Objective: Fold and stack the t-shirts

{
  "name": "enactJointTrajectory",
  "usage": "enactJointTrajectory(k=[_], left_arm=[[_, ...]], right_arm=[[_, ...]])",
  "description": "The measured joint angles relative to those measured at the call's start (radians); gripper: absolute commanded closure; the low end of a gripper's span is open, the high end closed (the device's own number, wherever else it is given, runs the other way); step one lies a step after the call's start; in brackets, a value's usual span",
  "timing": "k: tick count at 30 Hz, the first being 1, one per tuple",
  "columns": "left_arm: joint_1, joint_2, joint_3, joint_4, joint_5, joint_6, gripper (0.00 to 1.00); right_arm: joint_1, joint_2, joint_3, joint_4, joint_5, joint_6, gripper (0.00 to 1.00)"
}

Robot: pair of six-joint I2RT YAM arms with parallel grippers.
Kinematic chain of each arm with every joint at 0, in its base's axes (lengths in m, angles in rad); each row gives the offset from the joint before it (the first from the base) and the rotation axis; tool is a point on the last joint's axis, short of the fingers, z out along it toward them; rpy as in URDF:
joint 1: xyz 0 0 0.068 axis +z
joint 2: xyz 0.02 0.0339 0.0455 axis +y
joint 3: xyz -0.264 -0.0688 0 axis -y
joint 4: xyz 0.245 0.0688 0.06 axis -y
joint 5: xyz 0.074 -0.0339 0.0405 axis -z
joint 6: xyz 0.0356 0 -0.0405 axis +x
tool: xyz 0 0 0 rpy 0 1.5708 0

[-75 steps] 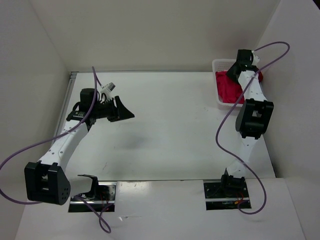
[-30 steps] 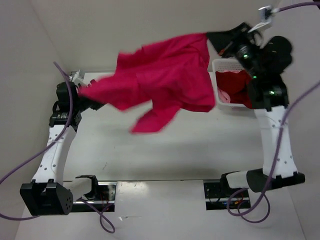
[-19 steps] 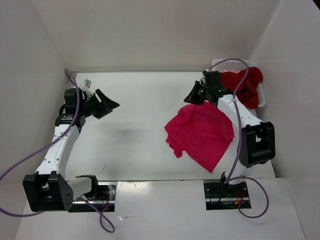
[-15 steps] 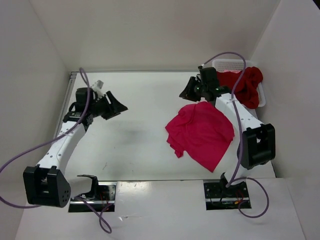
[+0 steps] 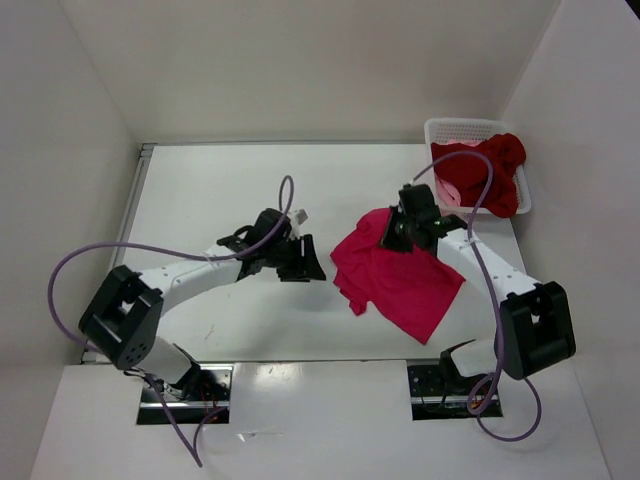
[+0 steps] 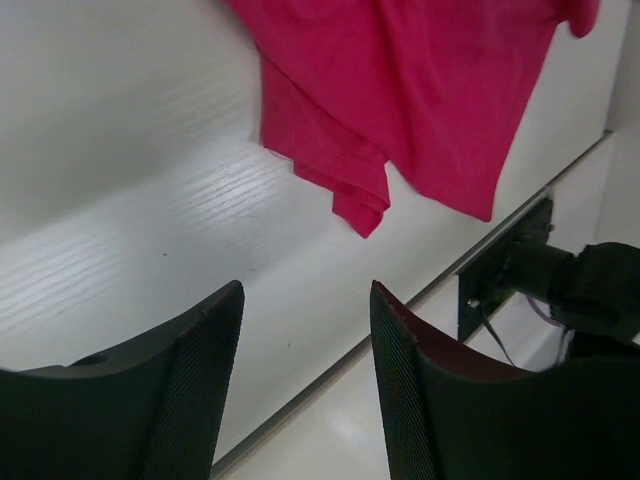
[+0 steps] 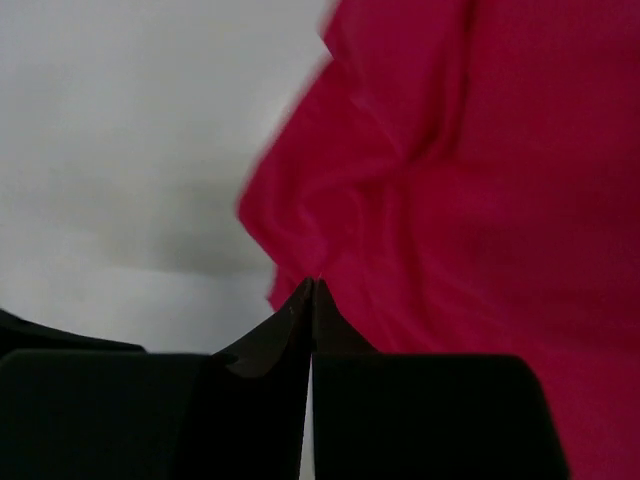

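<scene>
One magenta t-shirt [image 5: 405, 285] lies crumpled at 4 o'clock on the table [image 5: 220, 190]. Expect light, limp cloth; pinch corners or shoulders. Right gripper [image 5: 392, 236], jaws closed, hovers above its 11 o'clock side; left gripper [image 5: 305, 262], parted and empty, hovers at 9 o'clock.

- magenta-pink t-shirt [image 5: 400, 280]: plain bright magenta-pink, no print.
- dark red t-shirt [image 5: 495, 172]: plain deep red.
- salmon-pink t-shirt [image 5: 447, 190]: a pale salmon sliver.
- basket [image 5: 455, 127]: white mesh.
- tabletop [image 5: 230, 190]: white with a faint streaked grain.
- left arm [image 5: 190, 280] and right arm [image 5: 480, 265]: white links, black joints.
- cables [image 5: 90, 255]: purple.
- left gripper [image 6: 305, 300] and right gripper [image 7: 310, 290]: black jaws.
</scene>
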Motion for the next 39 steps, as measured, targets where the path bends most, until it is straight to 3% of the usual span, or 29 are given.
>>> enactJointTrajectory(k=[3, 9, 13, 18, 21, 22, 24, 29, 35, 39], left_arm=[[-0.075, 0.09, 0.01, 0.052, -0.018, -0.023, 0.36], [-0.181, 0.26, 0.024, 0.117, -0.026, -0.062, 0.36], [-0.182, 0.332, 0.077, 0.146, -0.029, -0.079, 0.36], [-0.186, 0.381, 0.126, 0.194, -0.035, -0.111, 0.28], [-0.202, 0.428, 0.179, 0.207, -0.037, -0.123, 0.49], [-0.216, 0.453, 0.191, 0.212, -0.036, -0.122, 0.73], [-0.217, 0.452, 0.188, 0.212, -0.054, -0.126, 0.85], [-0.154, 0.411, 0.103, 0.225, -0.051, -0.134, 0.97], [0.048, 0.219, -0.012, 0.173, -0.102, -0.108, 0.98], [0.112, 0.143, -0.024, 0.166, -0.122, -0.083, 0.99]], right_arm=[[0.007, 0.001, -0.115, -0.055, 0.011, 0.015, 0.84], [0.008, 0.001, -0.131, -0.07, 0.017, 0.05, 0.65], [0.02, 0.005, -0.155, -0.057, 0.014, 0.084, 0.58], [0.032, 0.01, -0.187, -0.053, 0.006, 0.114, 0.57], [0.032, 0.01, -0.191, -0.052, 0.007, 0.128, 0.57], [0.032, 0.01, -0.191, -0.05, 0.008, 0.146, 0.58], [0.033, 0.003, -0.206, -0.033, 0.016, 0.16, 0.6], [0.057, 0.005, -0.254, -0.031, 0.024, 0.187, 0.6], [0.193, 0.108, -0.243, -0.017, 0.019, 0.194, 0.51], [0.302, 0.167, -0.212, -0.015, 0.026, 0.201, 0.41]])
